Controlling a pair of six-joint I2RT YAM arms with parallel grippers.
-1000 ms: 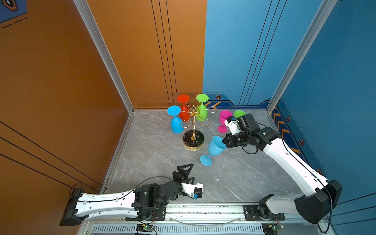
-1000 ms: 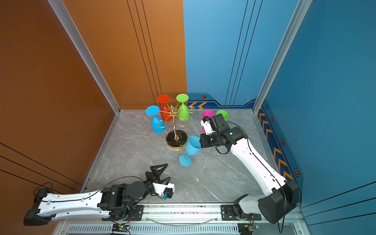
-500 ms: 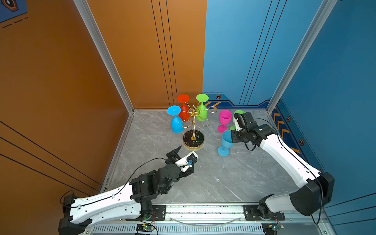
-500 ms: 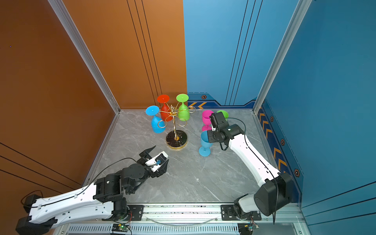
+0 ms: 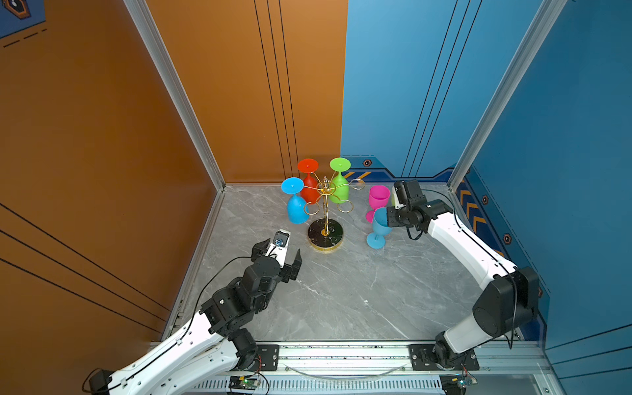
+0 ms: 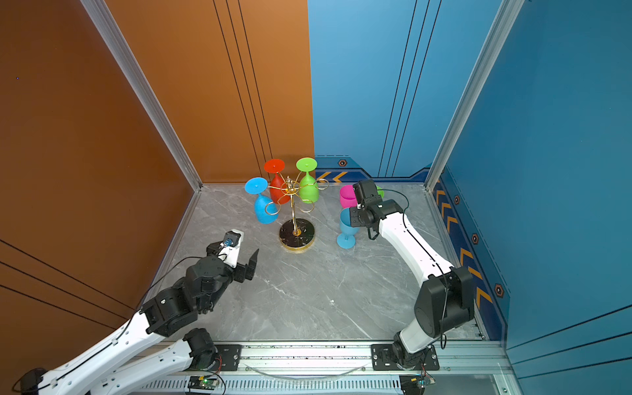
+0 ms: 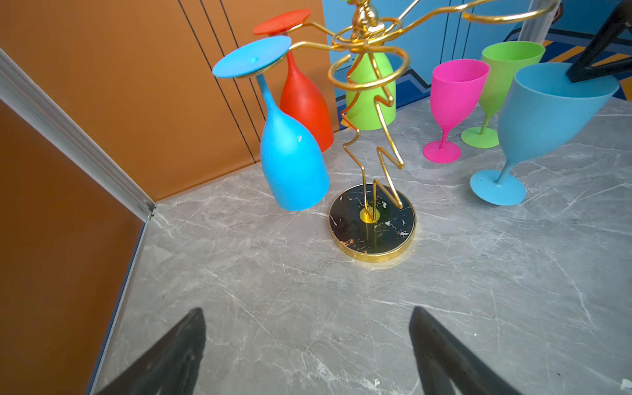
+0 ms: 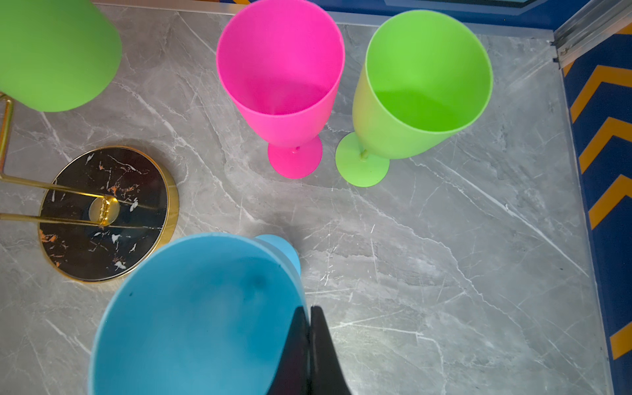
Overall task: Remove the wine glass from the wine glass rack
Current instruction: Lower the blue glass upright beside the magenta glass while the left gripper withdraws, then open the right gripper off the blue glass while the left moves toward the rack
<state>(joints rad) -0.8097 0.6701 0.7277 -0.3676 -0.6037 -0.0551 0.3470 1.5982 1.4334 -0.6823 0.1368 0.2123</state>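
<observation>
Near the bench's far edge, three plastic glasses [image 5: 309, 193] hang on the thin gold wire wine glass rack [image 5: 325, 234], likely half the job left, while the right gripper [image 8: 309, 318] pinches a freed pale-blue plastic wine glass [image 5: 378, 222] by its rim beside the rack and the left gripper [image 7: 306, 309] gapes empty.

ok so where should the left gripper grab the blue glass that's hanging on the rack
The hanging blue wine glass is upside down, wide bowl lowest, so probably grip the thin stem just under its foot. Bring the open left gripper in from the outer side, away from the wine glass rack pole.
</observation>
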